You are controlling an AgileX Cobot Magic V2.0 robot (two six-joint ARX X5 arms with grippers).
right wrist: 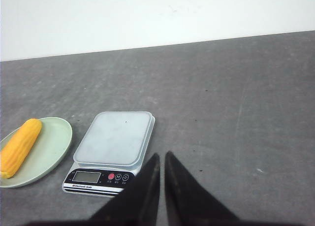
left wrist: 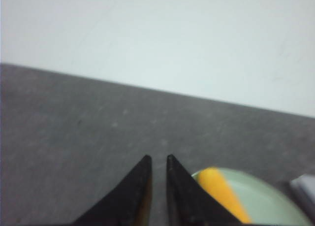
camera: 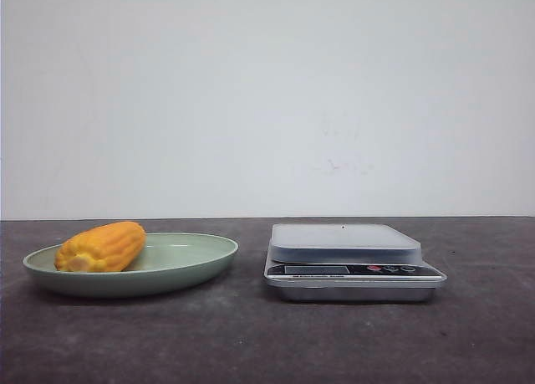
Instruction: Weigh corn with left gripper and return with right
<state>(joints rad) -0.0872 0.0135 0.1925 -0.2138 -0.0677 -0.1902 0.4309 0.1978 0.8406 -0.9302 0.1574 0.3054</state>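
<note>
The corn (camera: pixel 101 246) is a stubby orange-yellow cob lying on its side on the left part of a pale green plate (camera: pixel 196 254). It also shows in the right wrist view (right wrist: pixel 18 147) and, blurred, in the left wrist view (left wrist: pixel 222 192). A silver kitchen scale (camera: pixel 344 243) with nothing on its platform stands to the right of the plate. My left gripper (left wrist: pixel 158 157) is shut and empty, above the table beside the plate. My right gripper (right wrist: pixel 162 154) is shut and empty, beside the scale (right wrist: pixel 115 137). Neither gripper shows in the front view.
The dark grey table (camera: pixel 251 342) runs back to a white wall (camera: pixel 267 91). The scale's display and buttons (right wrist: pixel 98 177) face the robot. The plate's rim (right wrist: pixel 56 154) lies close to the scale's left side.
</note>
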